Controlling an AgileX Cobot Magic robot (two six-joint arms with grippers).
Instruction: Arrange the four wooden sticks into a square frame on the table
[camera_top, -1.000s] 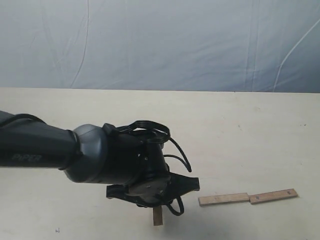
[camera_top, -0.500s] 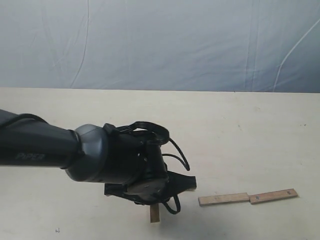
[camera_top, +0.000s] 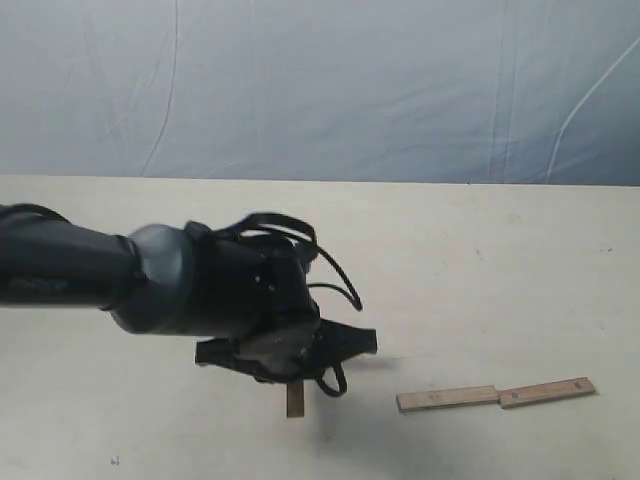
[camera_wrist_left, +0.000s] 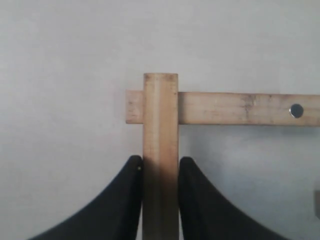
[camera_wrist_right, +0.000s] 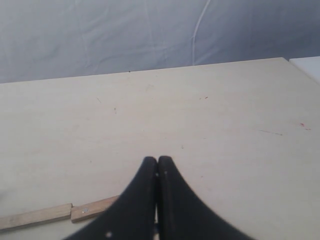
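Note:
My left gripper (camera_top: 291, 375) (camera_wrist_left: 160, 160) is shut on one wooden stick (camera_wrist_left: 160, 120), whose lower end (camera_top: 295, 401) pokes out below the arm. In the left wrist view that stick crosses over the end of a second stick (camera_wrist_left: 235, 108); whether the two touch I cannot tell, and the arm hides the second stick in the exterior view. Two more sticks (camera_top: 447, 399) (camera_top: 547, 391) lie end to end on the table (camera_top: 500, 270) at the front right, also seen as a left stick (camera_wrist_right: 35, 216) and a right stick (camera_wrist_right: 95, 208). My right gripper (camera_wrist_right: 158, 160) is shut on nothing, above them.
The wrinkled blue-grey backdrop sheet (camera_top: 320, 90) hangs behind the table's far edge. The left arm's dark body (camera_top: 150, 285) reaches in from the left. In the right wrist view the table's corner (camera_wrist_right: 287, 60) shows at the far side.
The left arm has moved left and risen in the exterior view, carrying its stick along. The two sticks at the front right have stayed put.

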